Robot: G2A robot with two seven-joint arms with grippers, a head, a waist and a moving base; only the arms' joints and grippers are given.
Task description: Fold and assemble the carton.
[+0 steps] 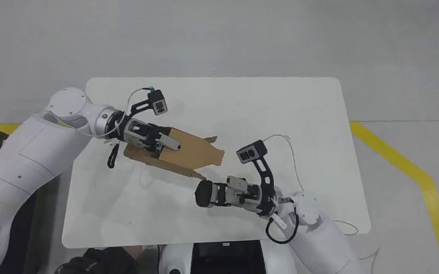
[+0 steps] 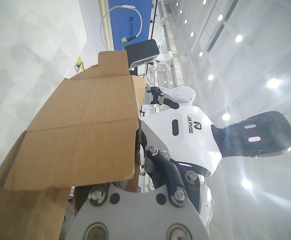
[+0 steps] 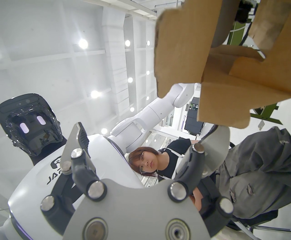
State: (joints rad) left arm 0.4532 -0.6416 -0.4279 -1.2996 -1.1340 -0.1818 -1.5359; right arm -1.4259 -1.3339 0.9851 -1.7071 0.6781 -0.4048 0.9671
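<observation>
A brown carton, opened into a box shape, is held tilted above the white table, left of centre. My left gripper is shut on the carton's upper edge. In the left wrist view the carton covers one side and one finger presses against its edge. My right gripper sits just below the carton's lower corner flap. In the right wrist view its fingers stand wide apart, open. The carton's flaps hang above them, and one flap corner nearly touches the other finger.
The table has bare surface to the right and at the back. Its front edge lies close behind my right arm. Yellow floor tape runs past the table's right side.
</observation>
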